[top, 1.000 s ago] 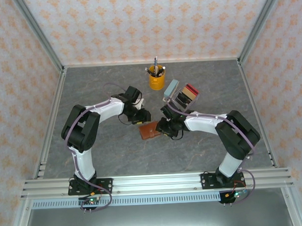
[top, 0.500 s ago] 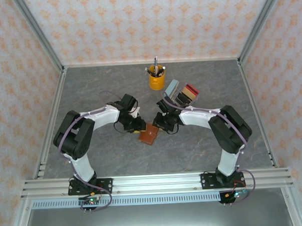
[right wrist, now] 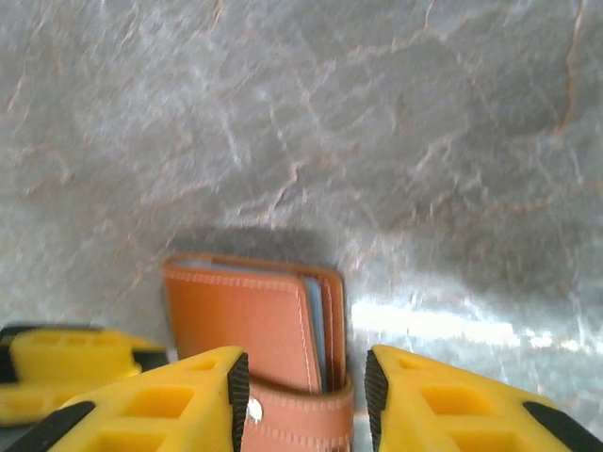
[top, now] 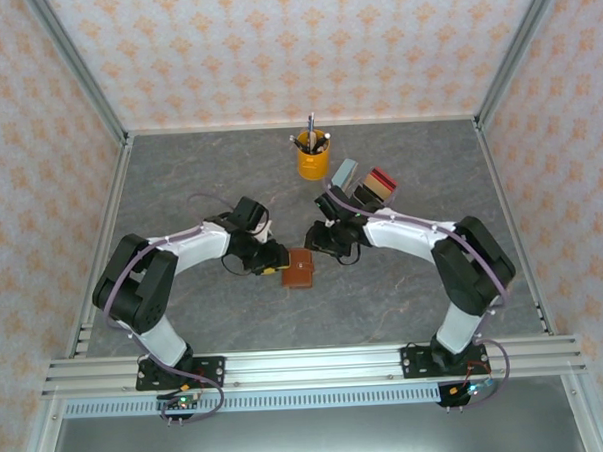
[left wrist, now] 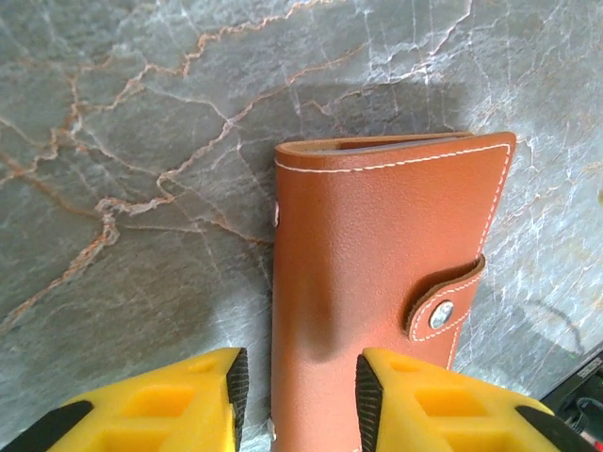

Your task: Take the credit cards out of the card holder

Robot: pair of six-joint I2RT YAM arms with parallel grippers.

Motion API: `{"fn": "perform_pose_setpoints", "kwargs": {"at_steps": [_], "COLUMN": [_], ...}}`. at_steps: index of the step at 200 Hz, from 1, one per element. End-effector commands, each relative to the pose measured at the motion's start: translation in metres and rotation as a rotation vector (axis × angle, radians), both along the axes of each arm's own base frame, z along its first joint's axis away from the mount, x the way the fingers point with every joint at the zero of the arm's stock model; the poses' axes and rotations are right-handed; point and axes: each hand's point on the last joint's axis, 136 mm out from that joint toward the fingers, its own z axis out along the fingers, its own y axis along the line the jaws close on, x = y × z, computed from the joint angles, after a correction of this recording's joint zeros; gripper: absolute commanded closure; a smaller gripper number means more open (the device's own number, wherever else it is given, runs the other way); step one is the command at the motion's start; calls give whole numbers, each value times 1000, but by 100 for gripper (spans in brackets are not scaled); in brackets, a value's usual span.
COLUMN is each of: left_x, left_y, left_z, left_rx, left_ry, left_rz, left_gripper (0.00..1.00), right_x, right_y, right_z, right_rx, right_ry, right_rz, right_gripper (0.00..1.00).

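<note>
The card holder (top: 299, 269) is a reddish-brown leather wallet lying closed on the grey table, its snap tab (left wrist: 443, 306) fastened. My left gripper (top: 272, 265) reaches it from the left. In the left wrist view that gripper (left wrist: 300, 381) stands open over the holder's (left wrist: 386, 254) near end, with a gap at the left pad. My right gripper (top: 318, 246) comes from the upper right. Its jaws (right wrist: 303, 388) stand open above and beside the holder's back right corner, where pale blue leaves show between the covers. The credit cards are hidden inside.
A yellow cup of pens (top: 313, 156) stands at the back centre. A pale blue block (top: 344, 172) and a dark and red stack (top: 378, 184) sit just behind my right arm. Framed walls close in the table on three sides.
The card holder has turned from tilted to square and shifted slightly. Both grippers have drawn a little away from each other and stay by its left side and its back right corner.
</note>
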Motion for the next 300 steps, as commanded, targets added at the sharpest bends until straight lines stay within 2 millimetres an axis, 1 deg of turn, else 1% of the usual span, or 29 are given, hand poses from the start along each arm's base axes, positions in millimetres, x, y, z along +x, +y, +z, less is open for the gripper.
{"fn": "perform_pose_setpoints", "kwargs": {"at_steps": [1, 21, 40, 62, 86, 116, 142, 161, 187, 208, 217, 233, 254, 289, 300], "left_x": [4, 7, 9, 10, 8, 7, 8, 13, 19, 24, 25, 26, 26, 27, 29], "left_y": [-6, -10, -13, -17, -17, -21, -26, -30, -36, -40, -41, -42, -38, -32, -31], "left_z": [2, -1, -2, -2, -6, -6, -6, 0, 14, 28, 34, 42, 48, 52, 54], "left_rx": [-55, -86, -104, -137, -148, -191, -241, -288, -348, -388, -401, -406, -384, -348, -342], "left_ry": [-5, 0, 2, 5, 16, 21, 22, 2, -38, -79, -98, -122, -147, -178, -187], "left_rz": [61, 92, 106, 114, 120, 116, 117, 119, 109, 92, 85, 70, 59, 64, 65], "left_gripper": [61, 62, 63, 63, 63, 63, 63, 63, 62, 62, 64, 70, 79, 91, 95], "right_x": [-27, -36, -39, -37, -33, -34, -34, -33, -32, -31, -29, -26, -20, -6, -3], "right_y": [-2, 2, 8, 16, 19, 15, 11, 9, 7, 6, 5, 5, 5, -1, 0], "right_z": [-5, -9, -15, -21, -29, -44, -52, -55, -58, -54, -51, -46, -35, -8, 2], "right_rx": [31, 41, 54, 72, 72, 43, 41, 46, 53, 55, 57, 59, 59, 27, 34], "right_ry": [69, 96, 115, 123, 131, 148, 158, 162, 168, 154, 141, 123, 88, -13, -41], "right_rz": [62, 92, 113, 123, 114, 100, 88, 73, 60, 57, 54, 46, 40, 30, 31], "right_gripper": [60, 63, 66, 69, 71, 72, 72, 72, 73, 72, 72, 71, 71, 66, 64]}}
